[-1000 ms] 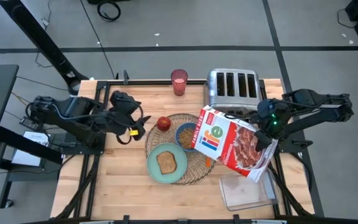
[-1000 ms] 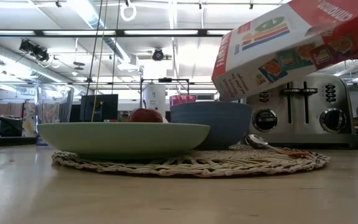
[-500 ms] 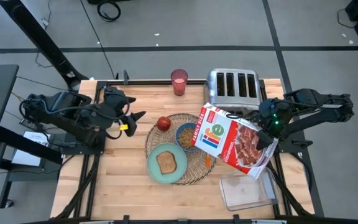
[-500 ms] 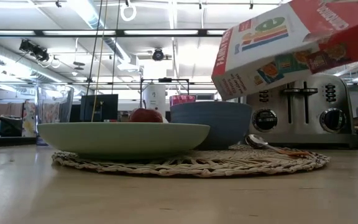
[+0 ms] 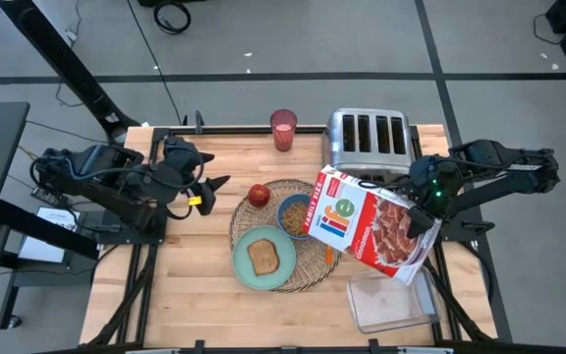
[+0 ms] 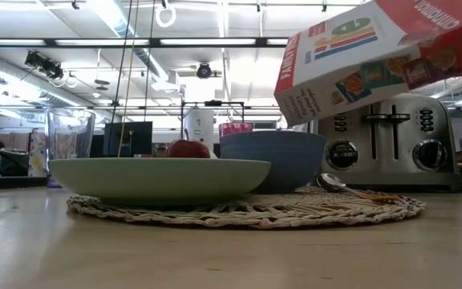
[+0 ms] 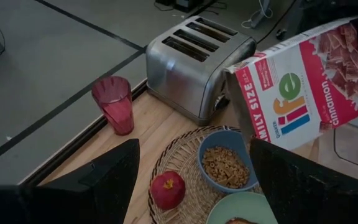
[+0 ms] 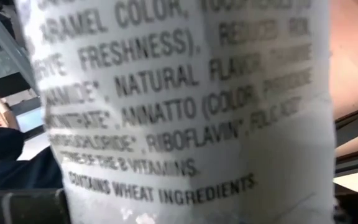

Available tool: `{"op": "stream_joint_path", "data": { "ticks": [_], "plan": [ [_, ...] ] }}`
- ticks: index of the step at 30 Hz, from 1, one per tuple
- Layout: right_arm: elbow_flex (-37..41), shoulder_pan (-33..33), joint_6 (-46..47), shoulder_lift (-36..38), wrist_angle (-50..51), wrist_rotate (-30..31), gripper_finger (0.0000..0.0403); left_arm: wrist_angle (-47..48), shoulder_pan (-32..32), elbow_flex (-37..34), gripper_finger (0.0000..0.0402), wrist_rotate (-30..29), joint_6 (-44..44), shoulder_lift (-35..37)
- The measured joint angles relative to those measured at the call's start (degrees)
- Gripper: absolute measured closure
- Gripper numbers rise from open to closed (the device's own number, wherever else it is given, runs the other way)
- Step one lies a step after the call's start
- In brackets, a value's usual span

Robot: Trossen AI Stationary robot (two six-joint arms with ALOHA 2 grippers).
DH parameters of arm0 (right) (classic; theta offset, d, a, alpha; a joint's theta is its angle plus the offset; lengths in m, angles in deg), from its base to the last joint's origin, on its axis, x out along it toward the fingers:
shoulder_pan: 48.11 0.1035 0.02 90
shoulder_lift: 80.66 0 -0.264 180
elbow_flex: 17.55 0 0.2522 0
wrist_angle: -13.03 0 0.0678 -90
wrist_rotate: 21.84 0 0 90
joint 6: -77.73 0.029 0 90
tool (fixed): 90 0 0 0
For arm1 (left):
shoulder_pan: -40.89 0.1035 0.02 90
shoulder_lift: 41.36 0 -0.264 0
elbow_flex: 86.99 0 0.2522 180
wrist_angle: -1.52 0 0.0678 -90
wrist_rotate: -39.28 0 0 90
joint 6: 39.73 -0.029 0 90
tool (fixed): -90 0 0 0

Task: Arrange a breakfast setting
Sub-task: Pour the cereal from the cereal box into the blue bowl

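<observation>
Right pincer (image 5: 423,205) grips the cereal box (image 5: 369,224), apparently tilted over the blue bowl (image 5: 294,215); left pincer (image 5: 211,190) open.

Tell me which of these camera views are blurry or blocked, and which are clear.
Right wrist view: the cereal box fills the frame, its print soft with blur. Left wrist view: sharp on the toaster and bowl, while the left pincer fingers are dark, featureless shapes. High view: clear, evenly lit. Low view: bright ceiling lights behind.

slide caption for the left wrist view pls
Tilted red-and-white cereal box over the cereal-filled blue bowl on the round woven wicker placemat.
</observation>
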Motion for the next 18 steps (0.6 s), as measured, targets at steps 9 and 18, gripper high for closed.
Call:
{"op": "stream_joint_path", "data": {
  "ticks": [9,18],
  "plan": [
    [0.0,-0.1,1.0,-0.3,-0.5,-1.0,0.0169,0.0,0.0,0.0,0.0093,0.0,0.0,0.0],
    [0.0,-1.1,1.6,-1.5,-1.3,-1.0,0.0169,0.0,0.0,0.0,0.0093,0.0,0.0,0.0]
  ]
}}
